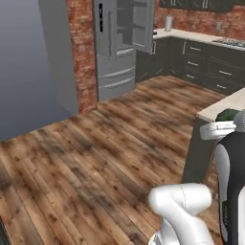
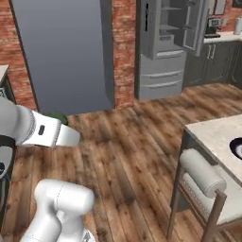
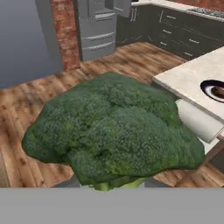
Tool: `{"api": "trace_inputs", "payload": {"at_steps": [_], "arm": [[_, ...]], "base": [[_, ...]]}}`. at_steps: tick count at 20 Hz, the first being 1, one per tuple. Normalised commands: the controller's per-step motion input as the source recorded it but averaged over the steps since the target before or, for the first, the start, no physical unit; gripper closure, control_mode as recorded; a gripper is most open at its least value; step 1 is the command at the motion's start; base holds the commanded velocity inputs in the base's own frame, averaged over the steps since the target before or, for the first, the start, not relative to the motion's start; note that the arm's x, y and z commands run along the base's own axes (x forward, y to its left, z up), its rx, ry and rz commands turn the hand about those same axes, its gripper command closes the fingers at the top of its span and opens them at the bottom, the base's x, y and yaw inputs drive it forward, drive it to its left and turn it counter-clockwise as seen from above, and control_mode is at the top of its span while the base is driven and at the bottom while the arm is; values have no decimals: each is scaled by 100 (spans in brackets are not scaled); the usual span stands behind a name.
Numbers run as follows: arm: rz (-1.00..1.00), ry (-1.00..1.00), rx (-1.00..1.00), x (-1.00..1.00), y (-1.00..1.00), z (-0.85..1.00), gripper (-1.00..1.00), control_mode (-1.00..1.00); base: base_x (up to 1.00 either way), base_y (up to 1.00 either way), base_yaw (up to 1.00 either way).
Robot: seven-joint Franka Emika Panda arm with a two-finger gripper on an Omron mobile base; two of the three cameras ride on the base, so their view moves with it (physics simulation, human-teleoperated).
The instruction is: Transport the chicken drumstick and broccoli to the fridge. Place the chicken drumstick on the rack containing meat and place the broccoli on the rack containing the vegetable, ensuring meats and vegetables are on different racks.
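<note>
While your base faces the fridge (image 1: 117,45) from across the floor, its door hangs open for loading. In the hand view, the gripper (image 3: 111,186) pinches the broccoli (image 3: 113,135) by its stalk, carried clear; the drumstick (image 3: 217,91) waits plated on the counter (image 3: 188,81).

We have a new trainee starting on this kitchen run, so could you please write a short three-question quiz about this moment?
1. True or false: the end effector is shut on the broccoli.
2. Multiple choice: the fridge across the wooden floor has A) both upper doors shut, B) an upper door standing open, C) no handles.
3. Fill in: the chicken drumstick lies on a dark ____ on the pale counter.

Key: 1 true; 2 B; 3 plate.
</note>
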Motion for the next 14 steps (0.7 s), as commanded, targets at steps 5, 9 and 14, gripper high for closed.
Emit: {"api": "trace_inputs", "payload": {"at_steps": [5,9,14], "arm": [[0,0,0,0,0,0,100,100],[0,0,0,0,0,0,100,100],[0,0,0,0,0,0,100,100]], "base": [[98,0,75],[100,0,55],[100,0,41]]}}
